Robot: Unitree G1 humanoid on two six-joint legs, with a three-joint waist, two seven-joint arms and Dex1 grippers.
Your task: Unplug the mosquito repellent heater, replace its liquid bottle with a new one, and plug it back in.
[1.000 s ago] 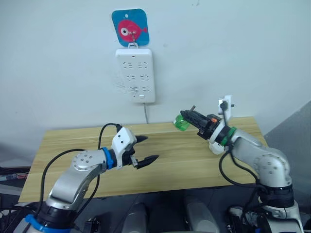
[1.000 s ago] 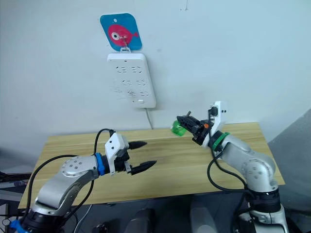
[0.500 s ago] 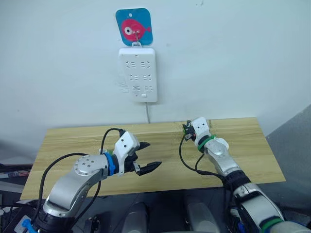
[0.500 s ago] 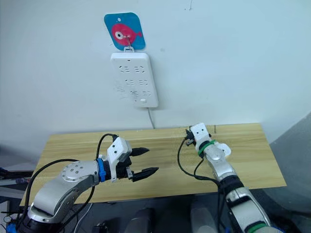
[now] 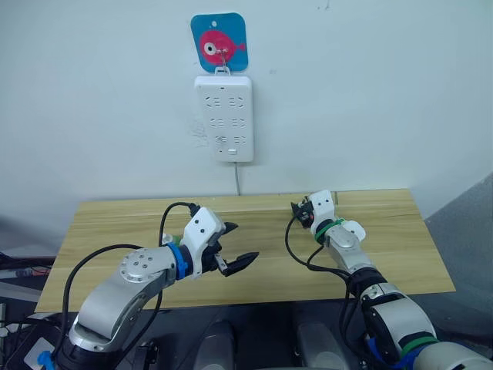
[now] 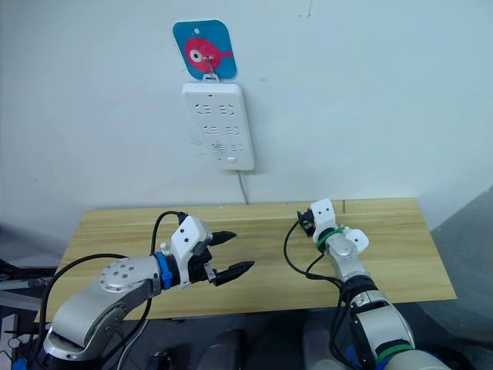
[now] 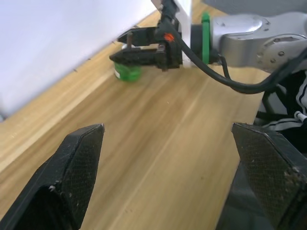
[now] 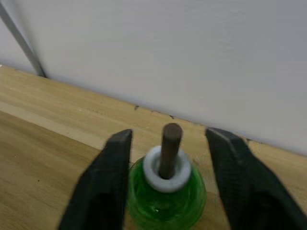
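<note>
The green liquid bottle (image 8: 165, 196), with a white collar and a brown wick, stands on the wooden table (image 5: 115, 223) near its back edge by the wall. My right gripper (image 5: 296, 210) is opening around it, one finger on each side of the bottle (image 7: 127, 73). Left of it, my left gripper (image 5: 245, 240) hovers open above the table's middle, with nothing between its fingers. The mosquito repellent heater is on the table, partly hidden behind my right wrist.
A long white power strip (image 5: 225, 117) hangs on the wall under a blue hook plate with a red fish (image 5: 219, 42). Its cable (image 5: 236, 179) drops behind the table. My right arm's black cable (image 5: 296, 250) loops over the tabletop.
The right gripper has come down from mid-air and set the green bottle on the table by the wall. The left gripper has hardly moved. The camera has shifted.
</note>
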